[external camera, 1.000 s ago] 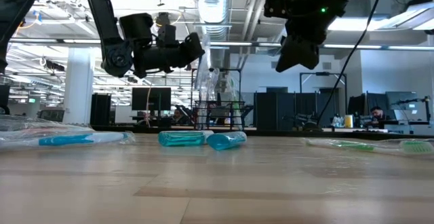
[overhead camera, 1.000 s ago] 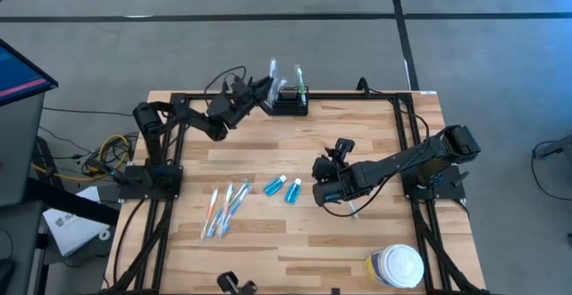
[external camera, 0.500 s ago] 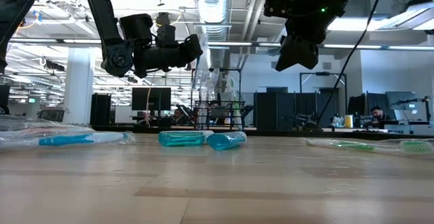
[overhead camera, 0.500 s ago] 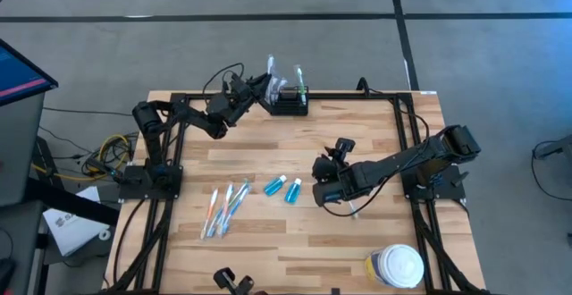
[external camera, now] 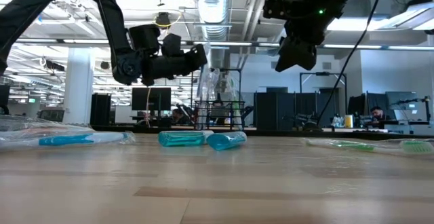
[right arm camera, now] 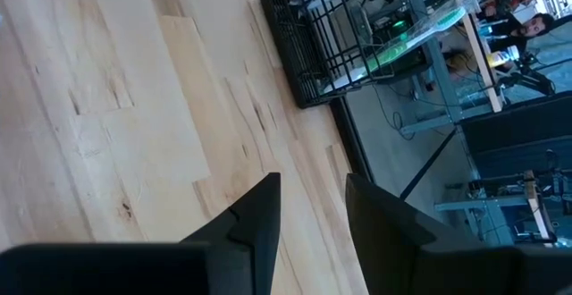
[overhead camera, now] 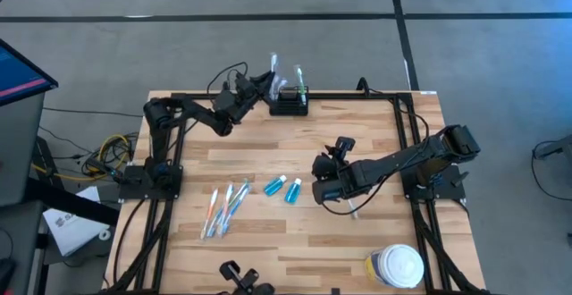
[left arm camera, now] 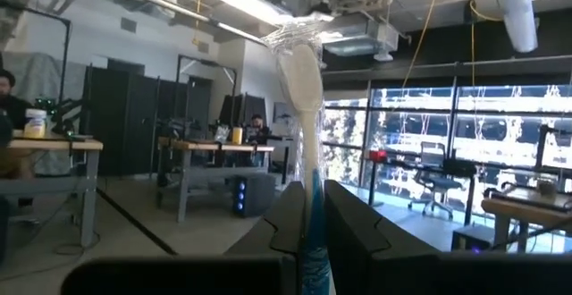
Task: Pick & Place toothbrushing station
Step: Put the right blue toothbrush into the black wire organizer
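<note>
The toothbrushing station point(overhead camera: 290, 104), a small black wire holder, stands at the table's far edge with a green wrapped toothbrush point(overhead camera: 299, 75) upright in it. My left gripper point(overhead camera: 262, 86) is just left of it, shut on a clear-wrapped blue toothbrush point(left arm camera: 304, 80). My right gripper point(overhead camera: 322, 184) hangs open over the table's middle, right of two blue bottles point(overhead camera: 283, 188), with nothing between its fingers point(right arm camera: 259, 214). The holder also shows in the right wrist view point(right arm camera: 313, 45). My left gripper pinches the wrapped toothbrush's blue handle point(left arm camera: 313, 237) between its two fingers. The fingers come from the table's left, slanting a little upward. The toothbrush stands upright beyond them, white head point(left arm camera: 302, 67) up, lifted clear of the table.
Several wrapped toothbrushes point(overhead camera: 225, 209) lie at the near left, and one more point(external camera: 366, 144) lies under my right arm. A white-lidded jar point(overhead camera: 396, 265) stands at the near right corner. Black frame rails point(overhead camera: 393, 116) run along the table's sides.
My left gripper has moved a little toward the holder, carrying the wrapped toothbrush upright. My right gripper has kept still.
</note>
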Motion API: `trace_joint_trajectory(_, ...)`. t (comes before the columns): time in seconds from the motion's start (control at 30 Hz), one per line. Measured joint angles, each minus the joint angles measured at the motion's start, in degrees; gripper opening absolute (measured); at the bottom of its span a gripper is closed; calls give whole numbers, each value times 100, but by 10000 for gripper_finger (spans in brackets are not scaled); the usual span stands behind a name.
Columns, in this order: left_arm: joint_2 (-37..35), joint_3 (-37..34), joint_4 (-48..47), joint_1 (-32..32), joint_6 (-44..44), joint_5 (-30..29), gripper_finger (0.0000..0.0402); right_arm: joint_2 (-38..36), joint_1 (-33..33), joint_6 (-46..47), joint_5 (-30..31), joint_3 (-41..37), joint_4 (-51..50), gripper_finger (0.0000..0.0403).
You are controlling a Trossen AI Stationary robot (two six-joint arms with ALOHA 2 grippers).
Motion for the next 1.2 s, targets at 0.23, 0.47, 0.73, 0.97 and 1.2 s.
trace_joint_trajectory(0.23, 216, 235, 31, 0, 16, 1, 17, 0, 15, 0, -2, 0, -26, 118)
trace_joint_trajectory(0.47, 218, 237, 30, -2, 258, 2, 18, 0, 0, -2, -1, 0, -25, 118)
trace_joint_trajectory(0.73, 513, 237, 22, -2, 242, 1, 18, 0, 2, -2, -2, 0, -23, 118)
trace_joint_trajectory(0.97, 571, 281, 36, -9, 142, 3, 23, 0, 4, -2, -2, 0, -23, 118)
trace_joint_trajectory(1.2, 494, 281, 1, -17, 110, 4, 34, 0, 0, -2, 0, 0, -26, 118)
